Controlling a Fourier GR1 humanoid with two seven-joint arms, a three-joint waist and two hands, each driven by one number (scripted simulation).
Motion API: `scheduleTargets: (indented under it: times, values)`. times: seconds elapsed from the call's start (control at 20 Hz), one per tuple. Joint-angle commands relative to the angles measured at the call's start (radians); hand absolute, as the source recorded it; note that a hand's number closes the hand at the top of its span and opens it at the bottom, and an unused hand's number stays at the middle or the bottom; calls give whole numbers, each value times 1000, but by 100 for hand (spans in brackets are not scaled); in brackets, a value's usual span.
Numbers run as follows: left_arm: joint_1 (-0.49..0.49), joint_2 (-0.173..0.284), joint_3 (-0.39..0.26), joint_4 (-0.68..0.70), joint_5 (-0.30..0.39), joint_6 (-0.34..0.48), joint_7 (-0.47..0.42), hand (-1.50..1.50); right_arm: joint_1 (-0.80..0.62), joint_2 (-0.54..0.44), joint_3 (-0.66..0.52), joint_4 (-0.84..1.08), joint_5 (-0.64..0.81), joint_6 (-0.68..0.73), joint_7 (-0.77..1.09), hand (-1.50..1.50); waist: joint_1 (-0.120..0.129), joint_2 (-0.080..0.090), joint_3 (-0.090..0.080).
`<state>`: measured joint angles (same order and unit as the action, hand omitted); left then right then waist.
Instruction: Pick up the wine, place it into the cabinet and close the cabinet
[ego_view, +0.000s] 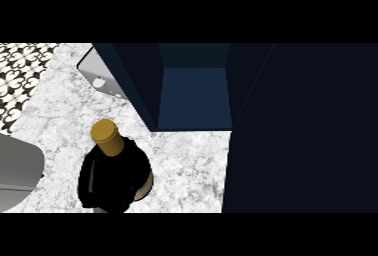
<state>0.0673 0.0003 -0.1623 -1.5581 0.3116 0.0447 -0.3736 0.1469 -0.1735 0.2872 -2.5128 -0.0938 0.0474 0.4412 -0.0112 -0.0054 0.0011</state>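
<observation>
At the far left edge of the worktop (184, 160), a black-and-white patterned floor is seen along the top left corner, and a grey rounded shape (16, 175), probably a forearm though this cannot be told for certain, is cut off by the left edge lower down. Just to its right, near the worktop's front edge, the wine bottle (105, 137) is held tilted, its gold-capped neck pointing up and away from the front edge. A black hand (111, 182) is wrapped round the bottle's body, the fingers curled about it so that most of the glass is hidden; which hand it is cannot be told from this view. Behind the bottle, toward the back left of the worktop, a thin silver slab with a small logo (100, 75) is leaned against the cabinet's side. The dark blue cabinet (192, 95) is found at the back centre, its interior open toward the bottle. Its open door (303, 130) fills the right side, reaching down to the front edge.
</observation>
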Motion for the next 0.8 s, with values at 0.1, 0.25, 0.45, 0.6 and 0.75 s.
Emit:
scheduleTargets:
  times: [0.1,0.25,0.45,0.6,0.75]
  values:
    - [-96,0,-128,-62,4,186,96,150,67,-19,-41,-172,-123,34,49,-150,-1,3,-1]
    - [-200,0,-129,-107,28,270,204,150,32,-23,-85,-189,-165,23,100,-150,-3,4,-1]
    - [-264,0,-192,-47,31,408,243,150,83,-6,-47,-207,-135,28,84,-150,-10,3,-1]
    - [-382,0,-172,-5,44,472,289,150,69,-5,-43,-237,-133,28,101,-150,-18,3,-1]
    - [-440,0,-222,125,59,539,224,150,88,0,-44,-187,-135,57,45,-150,-24,5,-1]
